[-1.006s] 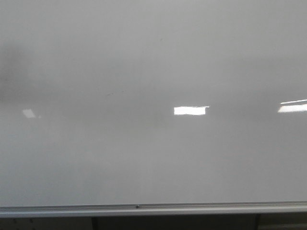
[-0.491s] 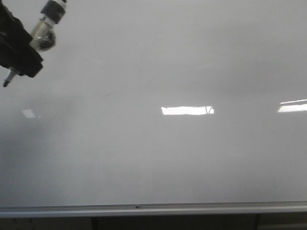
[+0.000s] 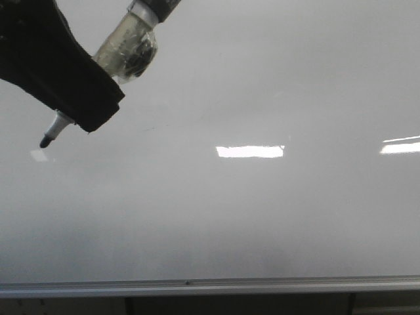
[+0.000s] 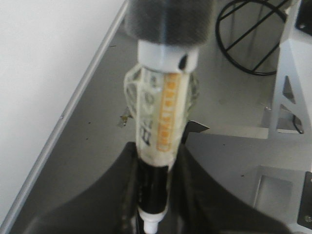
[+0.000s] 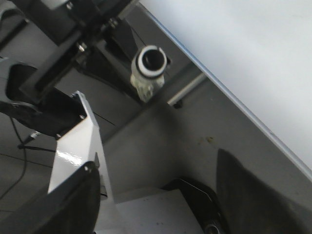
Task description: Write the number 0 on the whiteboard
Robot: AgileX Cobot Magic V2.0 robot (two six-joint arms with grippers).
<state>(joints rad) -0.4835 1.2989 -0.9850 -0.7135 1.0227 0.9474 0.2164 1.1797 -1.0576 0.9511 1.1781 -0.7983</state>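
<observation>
The whiteboard (image 3: 262,216) fills the front view, with its silver tray edge (image 3: 210,286) along the bottom. No number 0 shows on it. My left gripper (image 3: 92,111) is at the upper left, shut on a marker (image 3: 128,49) whose body is wrapped in clear tape. The marker's dark tip (image 3: 46,140) points down-left, close to the board; contact cannot be told. The left wrist view shows the marker (image 4: 163,112) clamped between the black fingers of that gripper (image 4: 153,214). My right gripper (image 5: 156,195) is open and empty, in front of the board, out of the front view.
Bright rectangular light reflections lie on the board at mid-height (image 3: 250,151) and at the right edge (image 3: 400,147). A black wire stand (image 4: 253,34) and a white metal frame (image 4: 292,73) are on the floor below. A white post (image 5: 78,146) is beside the right gripper.
The left gripper with the marker entered from the upper left and has moved down and to the right, now looming larger. The board was bare one second ago.
</observation>
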